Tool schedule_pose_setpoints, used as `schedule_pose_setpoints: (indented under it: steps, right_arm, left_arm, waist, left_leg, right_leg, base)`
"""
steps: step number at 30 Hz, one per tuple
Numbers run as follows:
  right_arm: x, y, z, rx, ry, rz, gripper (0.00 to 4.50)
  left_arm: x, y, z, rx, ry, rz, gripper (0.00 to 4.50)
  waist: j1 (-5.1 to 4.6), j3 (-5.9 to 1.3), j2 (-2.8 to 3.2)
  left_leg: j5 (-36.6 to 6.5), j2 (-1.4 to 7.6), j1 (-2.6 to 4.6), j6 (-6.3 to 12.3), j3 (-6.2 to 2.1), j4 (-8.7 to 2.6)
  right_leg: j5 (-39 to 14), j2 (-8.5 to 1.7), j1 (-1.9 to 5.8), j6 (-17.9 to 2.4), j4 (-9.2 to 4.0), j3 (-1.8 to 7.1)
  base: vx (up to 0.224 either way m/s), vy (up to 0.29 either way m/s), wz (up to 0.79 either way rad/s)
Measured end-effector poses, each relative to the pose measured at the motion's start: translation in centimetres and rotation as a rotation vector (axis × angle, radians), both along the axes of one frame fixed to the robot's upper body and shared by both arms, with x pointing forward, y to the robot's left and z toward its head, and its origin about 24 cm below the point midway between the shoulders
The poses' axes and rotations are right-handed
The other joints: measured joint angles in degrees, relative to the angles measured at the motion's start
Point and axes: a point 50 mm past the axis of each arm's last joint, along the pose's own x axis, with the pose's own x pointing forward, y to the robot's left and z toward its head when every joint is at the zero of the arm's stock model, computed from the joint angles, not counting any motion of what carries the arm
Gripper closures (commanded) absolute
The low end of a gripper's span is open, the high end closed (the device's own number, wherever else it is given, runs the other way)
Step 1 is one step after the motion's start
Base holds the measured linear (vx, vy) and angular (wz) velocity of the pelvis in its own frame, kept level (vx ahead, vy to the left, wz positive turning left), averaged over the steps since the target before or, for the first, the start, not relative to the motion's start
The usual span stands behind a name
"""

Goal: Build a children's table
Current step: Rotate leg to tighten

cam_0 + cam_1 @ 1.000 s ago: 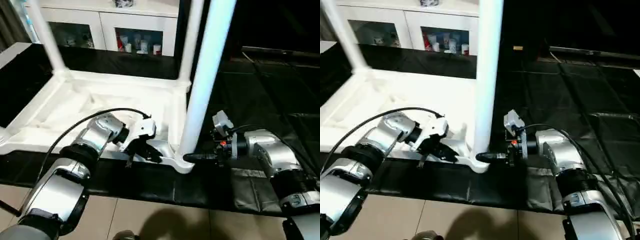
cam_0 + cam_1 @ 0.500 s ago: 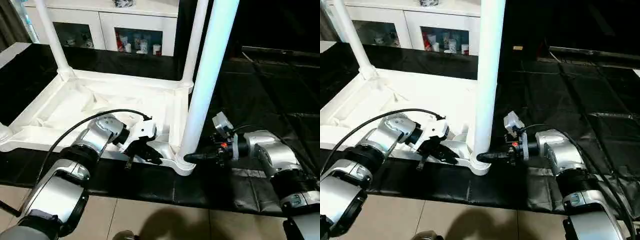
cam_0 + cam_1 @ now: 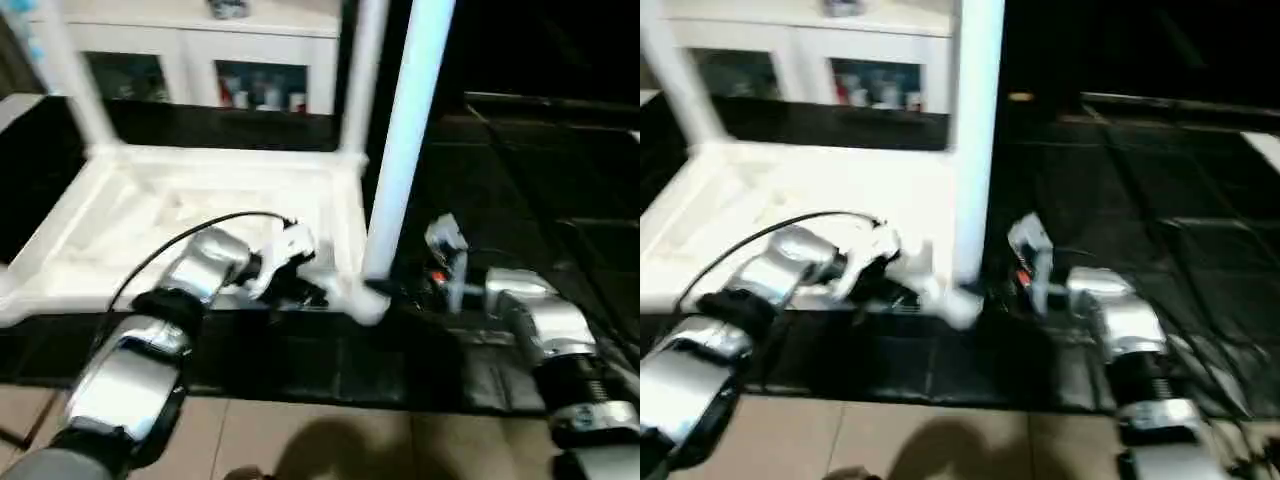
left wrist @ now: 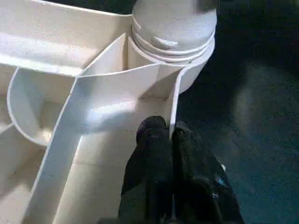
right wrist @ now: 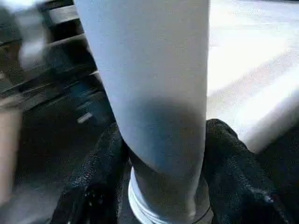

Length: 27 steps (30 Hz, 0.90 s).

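- From the left eye, the upturned table top (image 3: 150,215) lies ribbed side up on the black floor covering (image 3: 520,180), in front of a white cabinet (image 3: 200,60) with glass doors.
- Three legs stand up from its corner sockets: two at the far corners (image 3: 65,80) (image 3: 362,75) and the near leg (image 3: 405,140) at the front corner by the robot's right arm.
- The left end effector (image 3: 305,293) sits at the top's near rim just beside that front corner; the right end effector (image 3: 395,293) reaches in to the foot of the near leg.
- From the right eye, the same near leg (image 3: 975,140) rises out of frame.
- At the left wrist, the left end effector (image 4: 169,140) is clenched on the thin upright rim wall (image 4: 174,100), one finger either side, just short of the round corner socket (image 4: 173,35).
- At the right wrist, the right end effector (image 5: 161,140) is grasping the near leg (image 5: 154,70) close to its base, a black finger (image 5: 98,172) against each flank.
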Motion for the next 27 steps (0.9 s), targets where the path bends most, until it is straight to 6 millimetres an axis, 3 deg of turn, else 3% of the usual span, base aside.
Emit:
schedule_pose_setpoints:
  steps: [2,4,10,11,20,27]
  right_arm:
    - [1.0,0.4,0.2,-0.03,-0.004,-0.124,2.5]
    - [1.8,0.7,0.3,-0.053,-0.01,-0.219,2.52]
    - [3.3,1.9,0.8,-0.104,-0.028,-0.376,2.52]
    - [3.3,1.9,0.8,-0.1,-0.028,-0.385,2.0]
    - [3.0,1.9,0.7,-0.062,-0.047,-0.341,1.33]
    - [1.7,0.1,0.2,-0.053,-0.054,-0.175,0.61]
  left_arm:
    - [0.5,-1.1,-0.1,-0.01,-0.012,0.093,4.5]
    - [0.7,-2.0,-0.2,-0.023,-0.027,0.165,4.5]
    - [1.3,-3.3,-0.3,-0.051,-0.057,0.322,4.5]
    - [1.3,-3.4,-0.3,-0.052,-0.059,0.327,4.5]
    - [1.3,-3.0,-0.2,-0.06,-0.056,0.292,4.5]
    - [0.8,-1.9,0.0,-0.057,-0.048,0.153,4.5]
  waist:
    - [-1.02,0.0,0.0]
    - [-1.44,0.0,0.0]
    - [-1.48,-0.01,0.02]
    - [-1.43,-0.01,0.02]
    - [-1.5,-0.01,0.02]
    - [-0.51,0.01,0.03]
  left_leg:
    - [-0.01,-0.01,0.0,0.0,0.0,0.0]
    - [-0.01,-0.01,-0.03,-0.01,0.0,-0.08]
    - [0.11,-0.02,-0.09,0.28,0.0,-0.3]
    - [0.07,-0.02,-0.11,0.31,0.0,-0.3]
    - [-0.02,-0.03,-0.15,0.43,0.02,-0.31]
    - [-0.02,-0.03,-0.2,0.43,0.02,-0.29]
  right_leg:
    - [0.02,0.0,-0.01,-0.01,-0.03,0.0]
    - [0.05,0.0,-0.08,-0.05,-0.03,0.0]
    - [0.12,0.04,-0.23,-0.34,-0.08,-0.01]
    - [0.13,0.04,-0.23,-0.35,-0.12,0.0]
    - [0.15,0.04,-0.25,-0.38,-0.21,0.02]
    - [0.15,0.03,-0.26,-0.39,-0.21,0.01]
  base:
    - [0.0,0.0,0.0]
    - [0.0,0.0,0.0]
    - [0.0,0.0,0.0]
    - [0.0,0.0,0.0]
    - [0.0,0.0,0.0]
    - [0.0,0.0,0.0]
